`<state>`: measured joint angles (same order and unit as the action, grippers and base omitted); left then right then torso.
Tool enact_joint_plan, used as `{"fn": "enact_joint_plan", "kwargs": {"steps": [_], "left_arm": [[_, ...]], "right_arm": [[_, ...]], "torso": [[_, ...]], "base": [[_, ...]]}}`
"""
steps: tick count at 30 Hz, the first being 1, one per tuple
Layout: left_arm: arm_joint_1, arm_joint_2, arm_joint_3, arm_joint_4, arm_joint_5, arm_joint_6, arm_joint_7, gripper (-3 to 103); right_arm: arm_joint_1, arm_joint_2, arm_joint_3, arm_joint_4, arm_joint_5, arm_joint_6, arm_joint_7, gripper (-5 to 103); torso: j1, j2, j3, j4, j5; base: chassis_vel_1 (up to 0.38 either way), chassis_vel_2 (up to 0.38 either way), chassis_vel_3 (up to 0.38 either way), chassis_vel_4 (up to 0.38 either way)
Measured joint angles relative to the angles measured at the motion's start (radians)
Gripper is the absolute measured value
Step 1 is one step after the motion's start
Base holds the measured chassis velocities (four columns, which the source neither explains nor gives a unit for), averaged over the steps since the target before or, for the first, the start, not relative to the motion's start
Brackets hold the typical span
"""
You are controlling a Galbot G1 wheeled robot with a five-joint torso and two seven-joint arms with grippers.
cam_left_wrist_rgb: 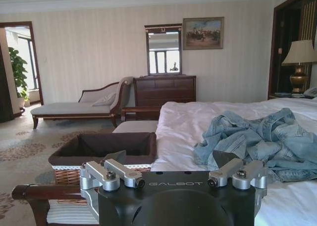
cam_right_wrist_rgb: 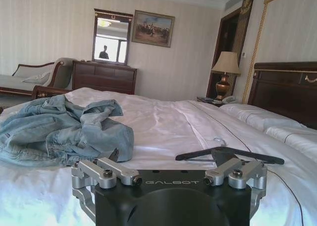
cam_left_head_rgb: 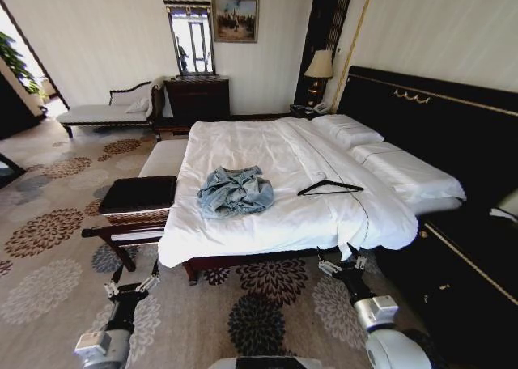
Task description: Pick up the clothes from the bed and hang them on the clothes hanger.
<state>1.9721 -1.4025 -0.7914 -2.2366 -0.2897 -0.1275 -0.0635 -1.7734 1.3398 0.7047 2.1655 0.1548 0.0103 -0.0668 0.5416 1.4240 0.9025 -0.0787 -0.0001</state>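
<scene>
Clothes lie crumpled mid-frame on the bed, clothes hanger just right of them, long axis left-right, hook pointing toward the bed's far side. Left gripper and right gripper, both released, point up-frame at the bed's near edge.

Faded light-blue denim jacket on white bed sheets, slim black hanger beside it, black gold-trimmed headboard, beige carpet with dark floral medallions.

Bed's far side within frame.
</scene>
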Motion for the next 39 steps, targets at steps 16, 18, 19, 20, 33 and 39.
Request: {"fn": "enact_joint_plan", "kwargs": {"steps": [16, 18, 19, 20, 33, 39], "left_arm": [[0.021, -0.010, 0.040, 0.011, 0.035, -0.018, 0.000, 99], [0.022, -0.011, 0.043, 0.011, 0.037, -0.019, -0.001, 99], [0.023, -0.012, 0.046, 0.011, 0.038, -0.020, -0.001, 99], [0.023, -0.012, 0.046, 0.011, 0.038, -0.020, -0.001, 99], [0.030, -0.014, 0.046, 0.020, 0.041, -0.028, -0.001, 99], [0.030, -0.014, 0.054, 0.029, 0.047, -0.029, -0.002, 99]], "right_arm": [[-0.014, 0.025, -0.010, -0.009, -0.022, 0.043, -0.018, 100], [-0.015, 0.028, -0.014, -0.009, -0.022, 0.044, -0.017, 100], [-0.016, 0.029, -0.016, -0.008, -0.022, 0.045, -0.017, 100], [-0.016, 0.029, -0.016, -0.008, -0.022, 0.045, -0.017, 100], [-0.023, 0.033, -0.017, -0.009, -0.023, 0.054, -0.017, 100], [-0.020, 0.035, -0.025, -0.023, -0.022, 0.055, -0.017, 100]], "torso": [[0.000, 0.000, 0.000, 0.0000, 0.0001], [0.000, 0.000, 0.000, 0.0000, 0.0001], [0.000, 0.000, 0.000, 0.0000, 0.0001], [0.000, 0.000, 0.000, 0.0000, 0.0001], [0.000, 0.000, 0.000, 0.0000, 0.0001], [0.000, 0.000, 0.000, 0.0000, 0.0000]], "base": [[0.000, 0.000, 0.000, 0.000], [-0.022, 0.009, 0.028, -0.009], [-0.043, 0.045, 0.057, -0.033], [-0.043, 0.045, 0.057, -0.033], [-0.084, 0.075, 0.093, -0.080], [-0.106, 0.111, 0.110, -0.092]]}}
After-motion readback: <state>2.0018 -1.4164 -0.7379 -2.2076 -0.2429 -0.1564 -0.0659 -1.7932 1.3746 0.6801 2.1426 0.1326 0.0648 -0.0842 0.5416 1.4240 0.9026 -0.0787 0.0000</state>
